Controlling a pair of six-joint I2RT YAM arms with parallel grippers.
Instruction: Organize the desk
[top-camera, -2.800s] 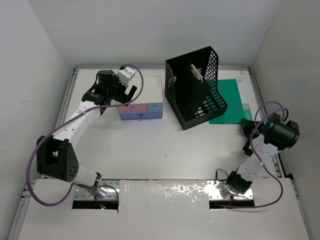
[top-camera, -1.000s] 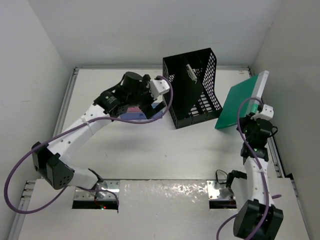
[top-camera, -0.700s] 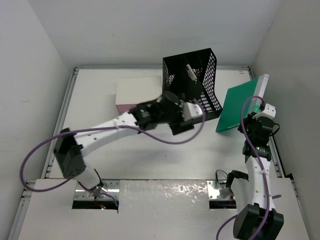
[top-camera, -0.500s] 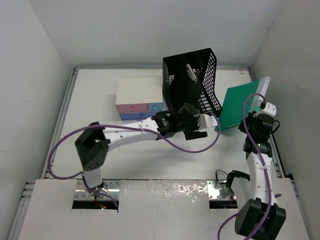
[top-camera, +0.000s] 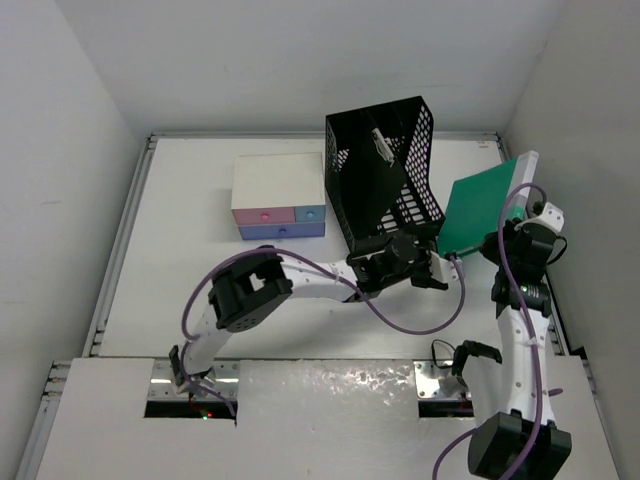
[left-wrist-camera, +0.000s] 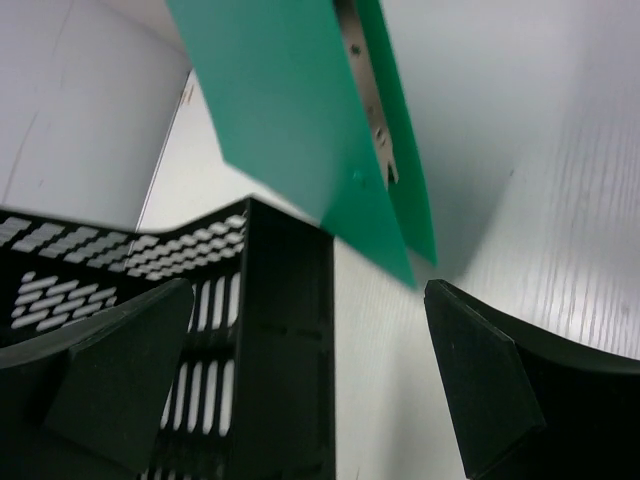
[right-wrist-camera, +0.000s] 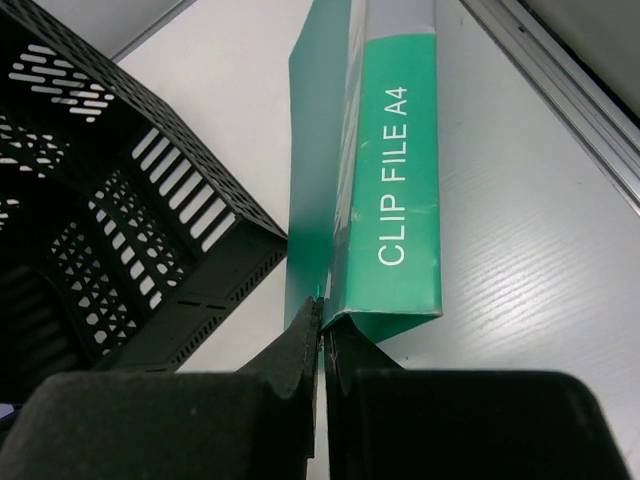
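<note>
The white desk (top-camera: 200, 290) lies flat under both arms, long axis left to right. Over its right end the right gripper (right-wrist-camera: 320, 335) pinches a tilted green clip file (top-camera: 478, 205); the left gripper (top-camera: 432, 272) gapes beside the black rack (top-camera: 375, 190)

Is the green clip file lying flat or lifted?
Lifted and tilted: the right claw is shut on the green clip file at its lower edge.

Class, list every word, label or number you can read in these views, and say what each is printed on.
"CLIP FILE A4": white letters along the spine of the green clip file.
No other text is legible; the black file rack and the drawer box show none.
</note>
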